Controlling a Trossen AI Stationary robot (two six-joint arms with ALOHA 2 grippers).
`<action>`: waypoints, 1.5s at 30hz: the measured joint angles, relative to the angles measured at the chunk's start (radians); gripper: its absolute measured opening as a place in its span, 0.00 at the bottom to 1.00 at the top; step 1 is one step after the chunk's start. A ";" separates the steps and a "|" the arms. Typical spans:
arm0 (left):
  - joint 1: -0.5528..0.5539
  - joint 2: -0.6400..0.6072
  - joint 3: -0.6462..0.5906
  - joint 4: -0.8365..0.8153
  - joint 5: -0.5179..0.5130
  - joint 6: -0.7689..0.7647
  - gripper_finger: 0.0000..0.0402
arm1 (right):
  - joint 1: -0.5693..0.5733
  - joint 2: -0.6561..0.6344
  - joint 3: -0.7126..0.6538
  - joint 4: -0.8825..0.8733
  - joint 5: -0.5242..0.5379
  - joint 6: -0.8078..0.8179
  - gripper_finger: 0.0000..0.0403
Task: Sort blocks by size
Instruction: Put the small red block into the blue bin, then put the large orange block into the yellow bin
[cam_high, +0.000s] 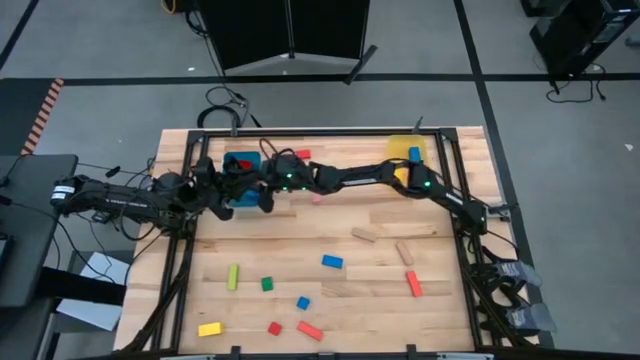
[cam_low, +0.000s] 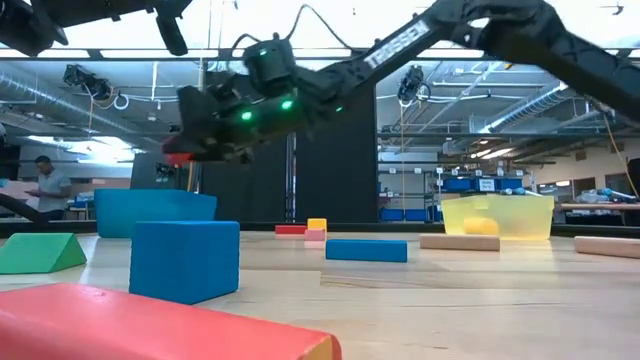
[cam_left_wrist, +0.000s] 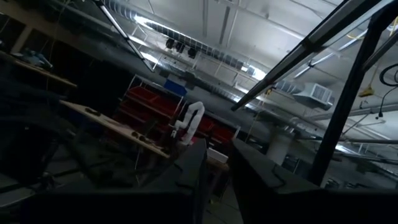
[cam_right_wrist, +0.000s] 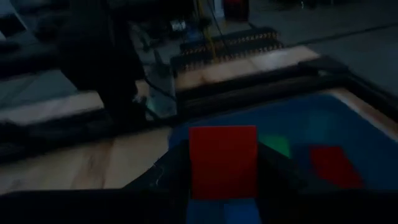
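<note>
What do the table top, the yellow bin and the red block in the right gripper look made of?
Table top: pale wood planks, visible grain and seams, likely unpainted.
Yellow bin: translucent, glossy, probably plastic; light passes through its walls.
Red block, held between the right gripper's fingers: smooth, opaque paint, likely over wood.

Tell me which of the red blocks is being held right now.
The red block clamped in the right tool above the blue bin; the other red ones lie loose on the table or already inside that bin.

A grey floor (cam_high: 100, 40) crossed by dark tape lines surrounds the wooden table (cam_high: 300, 240). Behind it, ceiling strip lights (cam_low: 130, 52) glow over what look like shelves (cam_low: 480, 185), and a person (cam_low: 48, 188) stands far off.
</note>
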 joint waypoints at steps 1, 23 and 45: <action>0.000 0.000 0.000 0.000 0.000 -0.001 0.19 | 0.000 0.022 0.029 -0.012 -0.003 0.014 0.35; 0.000 0.008 0.000 -0.238 -0.101 -0.062 0.19 | 0.015 -0.466 -0.729 0.504 0.247 -0.125 0.66; 0.096 0.946 0.711 -1.114 -0.238 -0.366 0.54 | 0.159 -1.452 -1.489 0.463 0.501 -0.234 0.62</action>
